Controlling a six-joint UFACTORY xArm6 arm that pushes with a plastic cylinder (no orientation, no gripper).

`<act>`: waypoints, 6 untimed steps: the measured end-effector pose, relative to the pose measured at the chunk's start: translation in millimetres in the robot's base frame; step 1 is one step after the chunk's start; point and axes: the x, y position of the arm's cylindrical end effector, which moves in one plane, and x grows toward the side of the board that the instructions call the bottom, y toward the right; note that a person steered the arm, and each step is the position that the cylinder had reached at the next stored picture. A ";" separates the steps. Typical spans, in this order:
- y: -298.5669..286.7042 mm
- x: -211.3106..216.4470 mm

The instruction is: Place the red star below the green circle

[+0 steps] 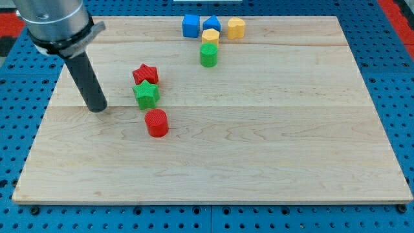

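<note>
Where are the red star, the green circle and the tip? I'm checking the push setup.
red star [145,73]: camera view, top face.
green circle [208,55]: camera view, top of the cylinder.
my tip [98,108]: camera view, rod's lower end, left of the green star [146,94].

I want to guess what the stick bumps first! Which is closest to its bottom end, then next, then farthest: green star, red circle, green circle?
From my tip:
1. Green star, just to the view's right of it.
2. Red circle, right and a little lower.
3. Green circle, far up toward the view's top right.
</note>
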 end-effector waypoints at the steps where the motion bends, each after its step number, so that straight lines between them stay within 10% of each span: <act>1: -5.7 -27.5; 6: 41.0 -45.9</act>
